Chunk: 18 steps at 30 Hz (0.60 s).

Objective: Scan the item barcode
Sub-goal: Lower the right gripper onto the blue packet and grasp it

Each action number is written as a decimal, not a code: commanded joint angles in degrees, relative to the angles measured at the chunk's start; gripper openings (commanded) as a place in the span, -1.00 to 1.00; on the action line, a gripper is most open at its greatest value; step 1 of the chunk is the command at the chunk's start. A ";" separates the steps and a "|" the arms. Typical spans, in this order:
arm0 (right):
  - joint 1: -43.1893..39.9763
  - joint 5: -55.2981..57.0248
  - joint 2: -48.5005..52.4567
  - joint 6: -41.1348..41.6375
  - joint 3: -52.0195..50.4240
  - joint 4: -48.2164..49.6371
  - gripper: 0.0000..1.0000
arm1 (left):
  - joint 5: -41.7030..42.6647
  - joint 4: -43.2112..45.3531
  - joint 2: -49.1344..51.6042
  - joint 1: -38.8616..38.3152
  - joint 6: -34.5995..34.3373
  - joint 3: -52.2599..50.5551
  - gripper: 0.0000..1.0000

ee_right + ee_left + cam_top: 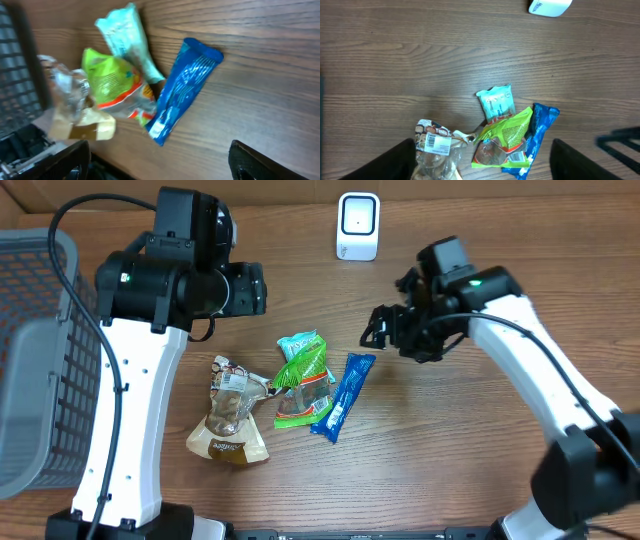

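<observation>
Several snack packets lie in a cluster mid-table: a clear bag with a white barcode label (228, 415), a green packet (303, 380), a teal packet (300, 343) and a blue packet (343, 395). The white scanner (358, 225) stands at the far edge. My left gripper (482, 165) hovers open above the clear bag (435, 150) and the green packet (505, 137), holding nothing. My right gripper (385, 328) is open just right of the blue packet's top end. In the right wrist view its fingers (265, 162) stand wide apart, with the blue packet (182, 95) ahead of them.
A grey mesh basket (35, 360) fills the table's left side. A corner of the scanner (549, 7) shows at the top of the left wrist view. Bare wood surrounds the packets.
</observation>
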 commanded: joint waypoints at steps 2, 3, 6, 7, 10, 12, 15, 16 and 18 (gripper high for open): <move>0.94 1.88 4.04 0.28 -0.22 2.73 0.72 | -0.55 0.04 1.05 -0.02 -0.59 0.42 0.69; 0.94 1.88 4.90 0.28 -0.22 3.61 0.68 | -0.55 0.02 1.27 -0.02 -0.59 0.42 0.71; 0.94 2.67 6.38 0.28 -0.22 5.09 0.65 | -0.15 -0.26 1.95 -0.04 -0.59 0.42 0.74; 0.94 3.02 6.75 0.26 -0.22 5.51 0.65 | -0.07 -0.35 2.10 -0.04 -0.61 0.42 0.75; 0.94 3.58 8.57 0.26 -0.24 6.49 0.66 | -0.13 -0.37 2.71 -0.02 -0.57 0.42 1.00; 0.94 3.56 9.75 0.28 -0.24 6.84 0.66 | -0.17 -0.66 2.91 -0.02 -0.09 0.42 0.99; 0.94 3.58 11.37 0.28 -0.24 7.17 0.66 | -3.50 -0.87 2.51 0.11 2.21 0.57 0.99; 0.94 3.58 12.07 0.28 -0.24 7.26 0.66 | -5.38 -1.05 2.08 0.24 2.19 0.74 0.99; 0.94 3.58 13.09 0.28 -0.24 7.34 0.66 | -7.34 -1.29 1.31 0.61 2.23 1.05 1.00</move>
